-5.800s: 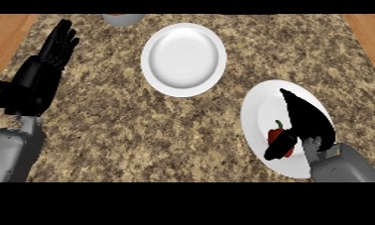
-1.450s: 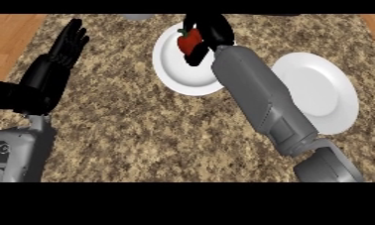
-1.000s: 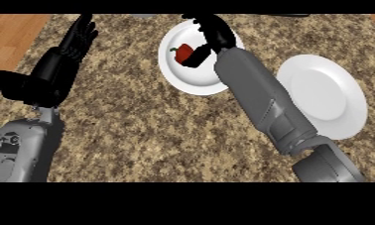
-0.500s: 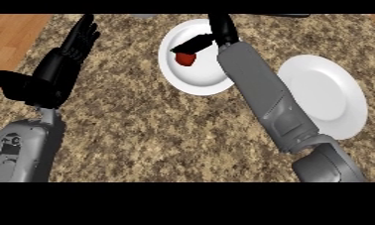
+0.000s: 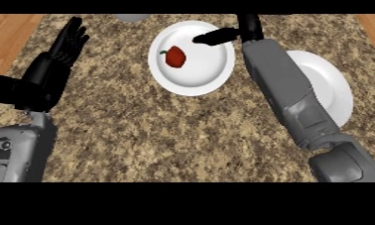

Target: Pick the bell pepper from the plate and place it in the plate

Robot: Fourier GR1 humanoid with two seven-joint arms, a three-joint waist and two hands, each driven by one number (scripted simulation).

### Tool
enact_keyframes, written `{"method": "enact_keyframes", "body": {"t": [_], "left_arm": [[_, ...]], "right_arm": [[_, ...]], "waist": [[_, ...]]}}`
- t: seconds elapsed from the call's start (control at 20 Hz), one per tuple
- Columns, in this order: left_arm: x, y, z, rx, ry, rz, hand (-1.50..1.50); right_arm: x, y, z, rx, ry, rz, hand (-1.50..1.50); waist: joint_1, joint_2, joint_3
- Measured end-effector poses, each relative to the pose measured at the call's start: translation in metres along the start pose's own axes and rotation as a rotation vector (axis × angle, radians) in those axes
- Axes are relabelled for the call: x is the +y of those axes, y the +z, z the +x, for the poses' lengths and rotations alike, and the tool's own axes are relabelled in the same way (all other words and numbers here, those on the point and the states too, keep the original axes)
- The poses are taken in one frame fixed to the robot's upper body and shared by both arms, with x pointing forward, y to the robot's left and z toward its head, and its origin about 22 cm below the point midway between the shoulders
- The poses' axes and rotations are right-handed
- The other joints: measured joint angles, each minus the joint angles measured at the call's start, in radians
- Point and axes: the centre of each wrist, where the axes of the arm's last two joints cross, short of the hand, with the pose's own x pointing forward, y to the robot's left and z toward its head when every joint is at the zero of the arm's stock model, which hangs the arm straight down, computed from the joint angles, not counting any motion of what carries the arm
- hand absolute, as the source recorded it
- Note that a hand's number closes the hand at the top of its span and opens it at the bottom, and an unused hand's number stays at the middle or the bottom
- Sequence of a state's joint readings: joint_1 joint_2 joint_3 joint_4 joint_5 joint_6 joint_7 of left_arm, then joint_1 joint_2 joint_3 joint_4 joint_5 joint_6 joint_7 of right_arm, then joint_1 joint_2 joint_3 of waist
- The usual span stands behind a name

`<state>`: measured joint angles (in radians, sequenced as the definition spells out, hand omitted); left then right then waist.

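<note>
A red bell pepper [image 5: 175,57] with a green stem lies on the left half of the far white plate [image 5: 198,80]. My right hand [image 5: 233,33] hovers over that plate's upper right rim, open, thumb stretched toward the pepper but apart from it. A second white plate [image 5: 330,90] sits to the right, bare, partly hidden behind my right forearm. At the left edge my left hand [image 5: 60,55] rests open with its fingers pointing up.
A grey round object [image 5: 130,17] shows at the top edge, left of the far plate. The speckled stone counter ends in wood strips [image 5: 15,35] at the far left and far right.
The pepper was carried from the right plate to the far plate. It was let go, and my right hand has opened and drawn back to the right of it.
</note>
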<state>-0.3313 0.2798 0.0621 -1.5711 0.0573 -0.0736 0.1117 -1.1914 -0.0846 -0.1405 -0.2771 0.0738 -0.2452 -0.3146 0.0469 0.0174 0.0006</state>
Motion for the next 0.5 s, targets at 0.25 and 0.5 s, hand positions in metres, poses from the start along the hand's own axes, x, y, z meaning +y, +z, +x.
{"method": "enact_keyframes", "body": {"t": [0.25, 0.5], "left_arm": [[-0.001, 0.005, -0.002, 0.002, -0.007, 0.010, 0.00], [-0.004, 0.005, 0.002, -0.001, -0.007, 0.019, 0.00]], "right_arm": [[-0.061, 0.002, -0.020, -0.018, -0.035, -0.020, -1.50], [-0.110, 0.015, -0.043, -0.031, -0.020, -0.012, -1.50]], "waist": [[-0.011, -0.003, 0.000], [-0.011, -0.002, 0.001]]}}
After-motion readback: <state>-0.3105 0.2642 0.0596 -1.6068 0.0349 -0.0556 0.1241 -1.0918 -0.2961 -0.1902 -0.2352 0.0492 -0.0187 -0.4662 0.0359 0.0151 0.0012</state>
